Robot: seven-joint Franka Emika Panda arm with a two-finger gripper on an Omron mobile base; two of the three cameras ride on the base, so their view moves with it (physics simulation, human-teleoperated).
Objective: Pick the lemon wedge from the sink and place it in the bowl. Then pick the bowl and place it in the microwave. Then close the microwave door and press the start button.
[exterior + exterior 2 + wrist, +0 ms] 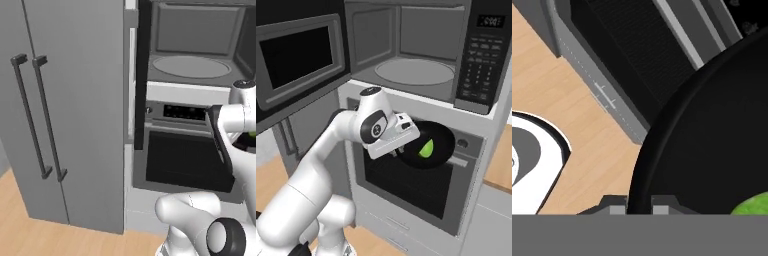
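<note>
Black and shallow, the bowl (428, 145) hangs in the air in front of the oven (421, 185), pinched at its rim by the gripper (401, 148); in the hand view the two finger tips (617, 209) sit on either side of the dark rim (643, 165) at 6 o'clock, closed against it. Inside the bowl lies the lemon wedge (426, 148), bright green, toward the 6 o'clock part of the dish in the right base view and at the 4 o'clock corner of the hand view (752, 206). Above the bowl, at 12 o'clock, the microwave (416, 50) stands with its grey cavity exposed and the round glass turntable (414, 71) bare. The microwave door (298, 60) is swung wide to 9 o'clock of the cavity. The keypad (478, 62) sits at 3 o'clock of the opening. In the left base view a tall grey cabinet with two bar handles (37, 115) stands at 9 o'clock of the oven.
</note>
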